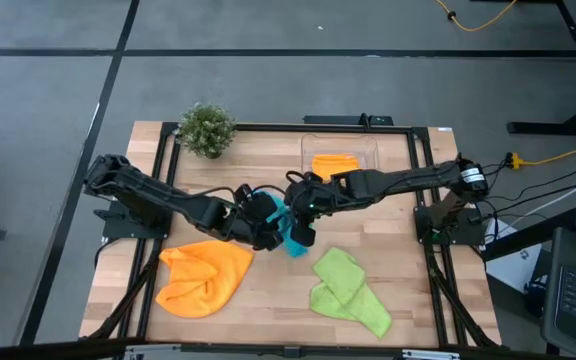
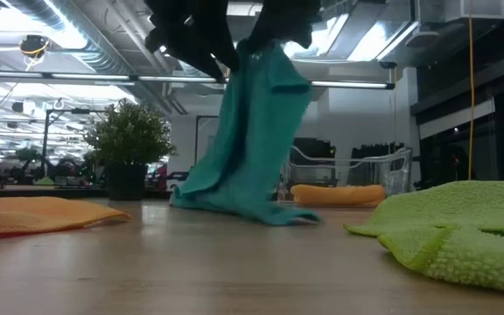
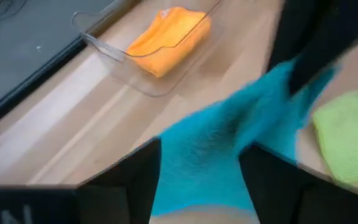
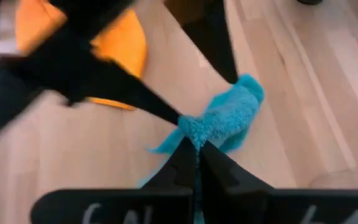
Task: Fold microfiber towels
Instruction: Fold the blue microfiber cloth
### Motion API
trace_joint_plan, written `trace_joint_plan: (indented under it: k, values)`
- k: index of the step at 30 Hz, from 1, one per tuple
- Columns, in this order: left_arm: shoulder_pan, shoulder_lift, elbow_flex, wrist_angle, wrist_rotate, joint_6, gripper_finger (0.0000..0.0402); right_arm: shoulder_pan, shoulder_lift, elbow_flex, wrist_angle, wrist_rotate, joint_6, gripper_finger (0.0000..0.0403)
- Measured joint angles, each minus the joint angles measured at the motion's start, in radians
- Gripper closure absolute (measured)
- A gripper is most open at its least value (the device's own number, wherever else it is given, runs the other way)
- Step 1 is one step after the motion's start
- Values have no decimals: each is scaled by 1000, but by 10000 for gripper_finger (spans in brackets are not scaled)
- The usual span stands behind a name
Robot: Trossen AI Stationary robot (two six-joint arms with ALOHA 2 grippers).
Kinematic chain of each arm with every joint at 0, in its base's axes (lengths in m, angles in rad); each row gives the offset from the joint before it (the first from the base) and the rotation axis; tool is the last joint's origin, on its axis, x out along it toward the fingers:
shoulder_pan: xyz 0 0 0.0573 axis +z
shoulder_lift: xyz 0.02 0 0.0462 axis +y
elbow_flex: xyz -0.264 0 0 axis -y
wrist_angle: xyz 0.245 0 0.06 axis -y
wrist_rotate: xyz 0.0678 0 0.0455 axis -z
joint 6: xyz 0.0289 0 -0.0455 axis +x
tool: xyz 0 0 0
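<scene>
From above, both arms meet over the middle of the wooden counter (image 1: 268, 300), the left end effector (image 1: 266, 222) and the right end effector (image 1: 303, 215) close together at the teal towel (image 1: 293, 240). An orange towel (image 1: 206, 275) lies crumpled at the near left, a green towel (image 1: 348, 290) at the near right, and a second orange towel (image 1: 334, 165) sits folded in a clear tub (image 1: 340, 150) beside a potted plant (image 1: 206, 128). From counter height, the teal towel (image 2: 248, 131) hangs from the end effectors, its lower edge resting on the wood. At the left wrist, the fingers (image 3: 135, 180) stand apart with the teal towel (image 3: 229, 143) between them. At the right wrist, the fingers (image 4: 185, 163) are pinched together on a corner of the teal towel (image 4: 229, 115).
</scene>
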Motion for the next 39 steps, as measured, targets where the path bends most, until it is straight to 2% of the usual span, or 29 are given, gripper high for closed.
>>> trace_joint_plan:
  k: [10,14,18,27,32,39]
  values:
    - [6,0,0,46,9,-27,194,-1,-22,1,20,-2,26,400]
    - [7,0,0,46,50,-35,194,-1,-29,1,31,-1,26,398]
    - [8,0,0,46,55,-53,194,-2,-46,1,42,47,26,396]
    - [8,0,0,37,93,-57,194,-3,-119,2,55,51,26,400]
    - [8,0,0,36,162,-75,194,-3,-158,1,56,51,25,400]
    - [0,0,0,24,172,-76,194,-3,-191,2,51,53,23,400]
